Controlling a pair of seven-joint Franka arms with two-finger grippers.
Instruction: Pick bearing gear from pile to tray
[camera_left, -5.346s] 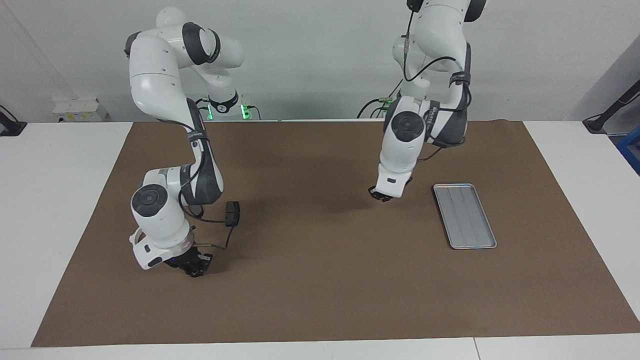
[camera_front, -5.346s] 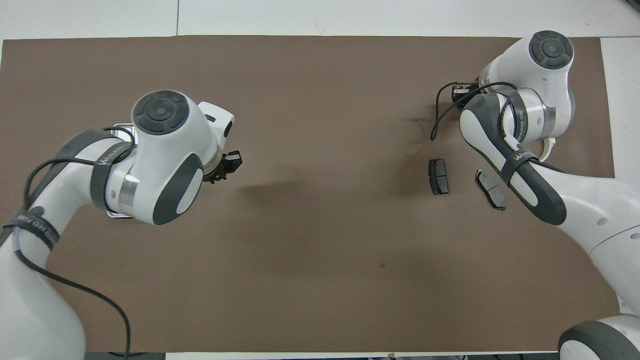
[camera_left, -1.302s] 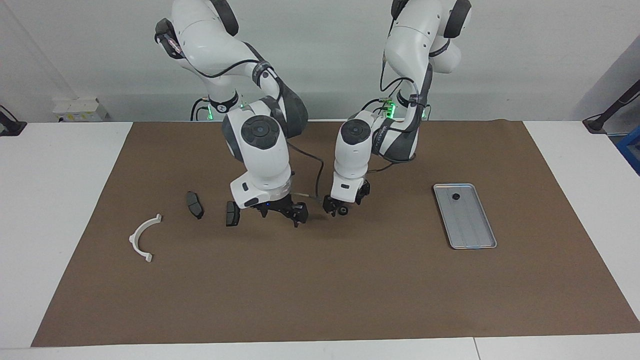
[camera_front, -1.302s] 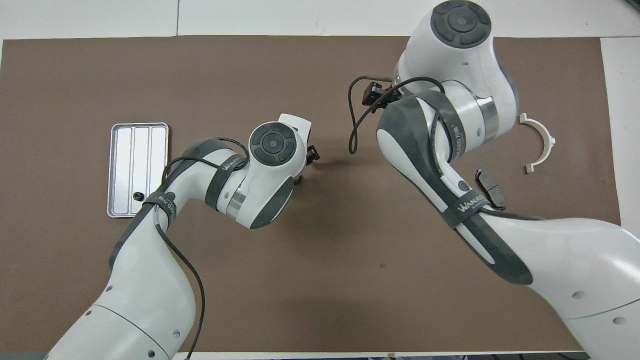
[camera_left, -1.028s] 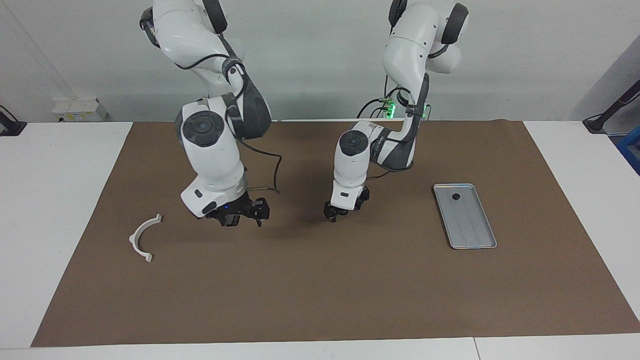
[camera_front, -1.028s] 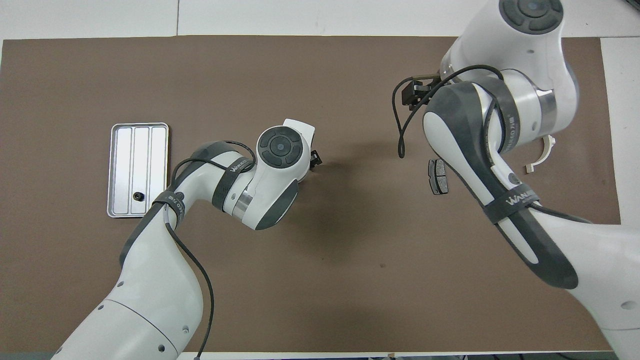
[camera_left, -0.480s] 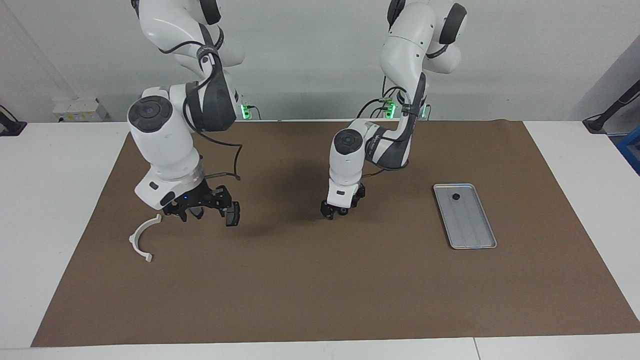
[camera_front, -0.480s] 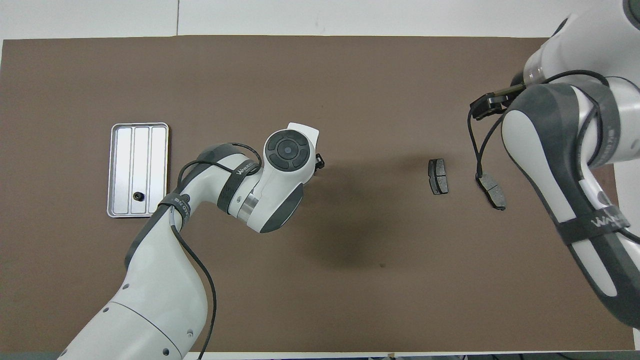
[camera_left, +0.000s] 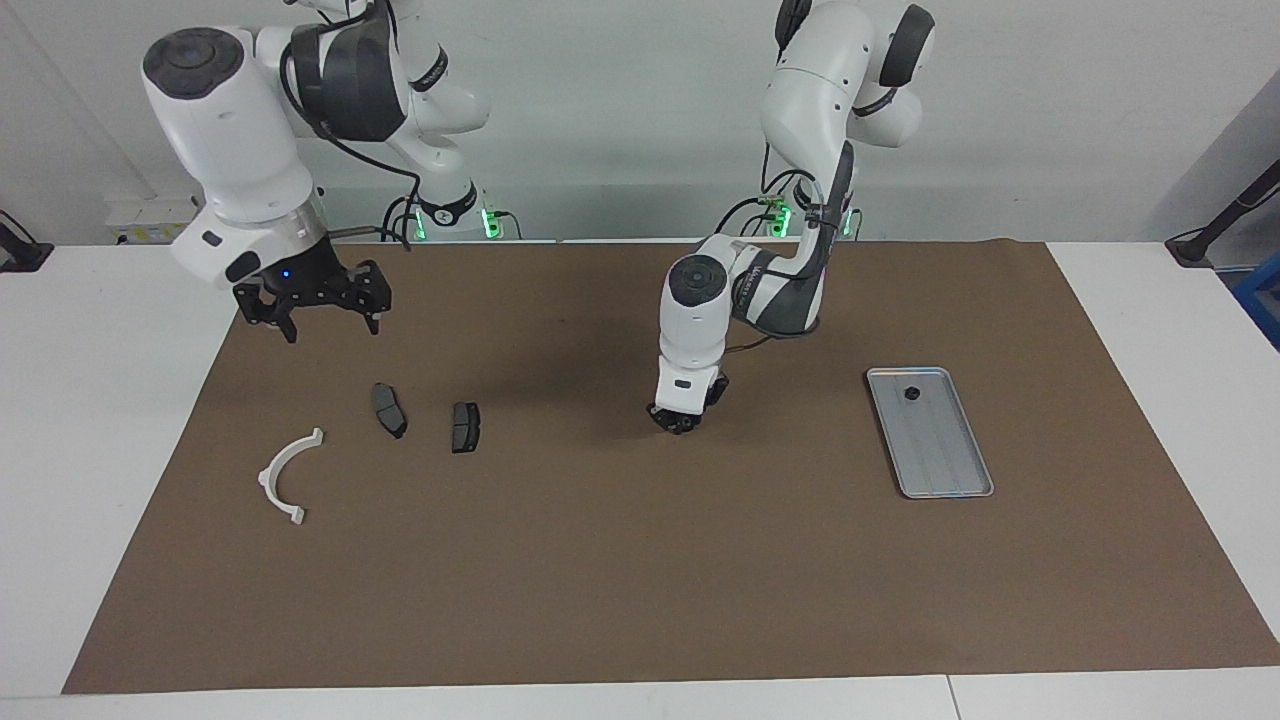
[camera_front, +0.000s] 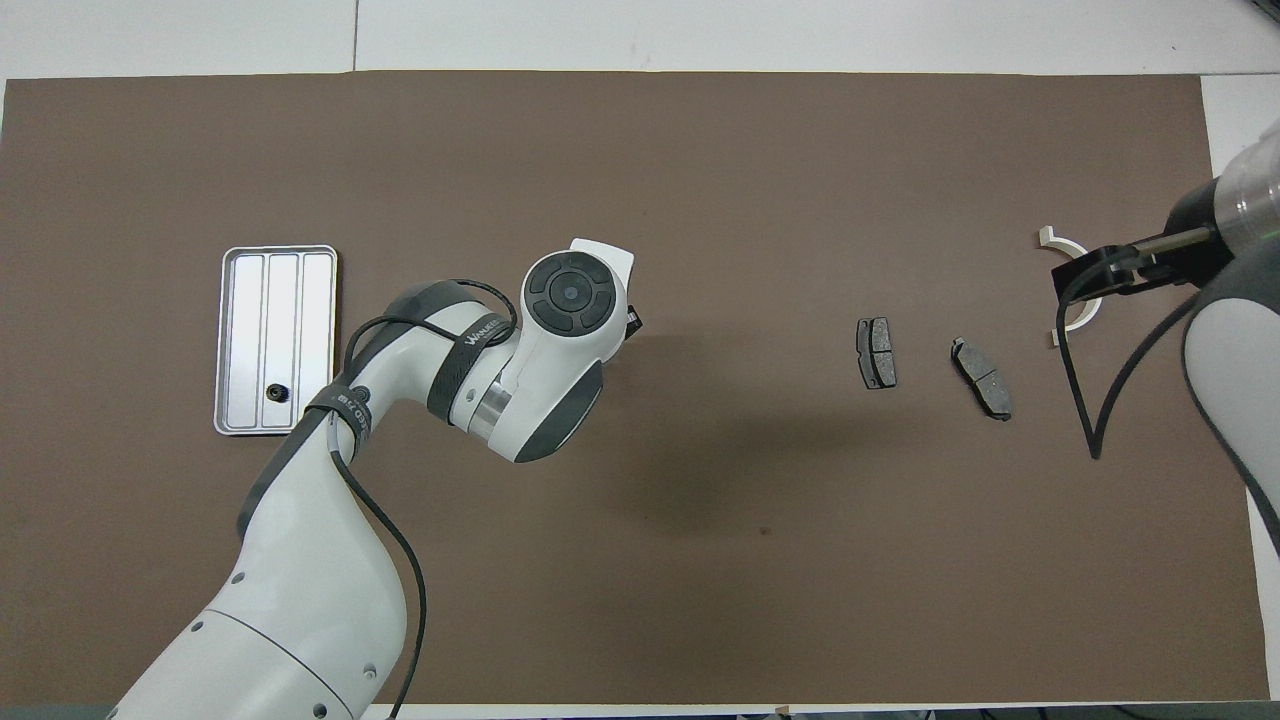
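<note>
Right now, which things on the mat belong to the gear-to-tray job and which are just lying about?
Job: tray; black round piece in it, at the end nearer the robots; left hand, down at the mat mid-table; right hand, open, raised, moving away.
Lying about: two brake pads; white curved bracket beside them.

White table (camera_left: 100, 400) under brown mat (camera_left: 640, 560) bearing tray (camera_left: 950, 470), bracket (camera_left: 283, 477), two brake pads (camera_left: 388, 410)
</note>
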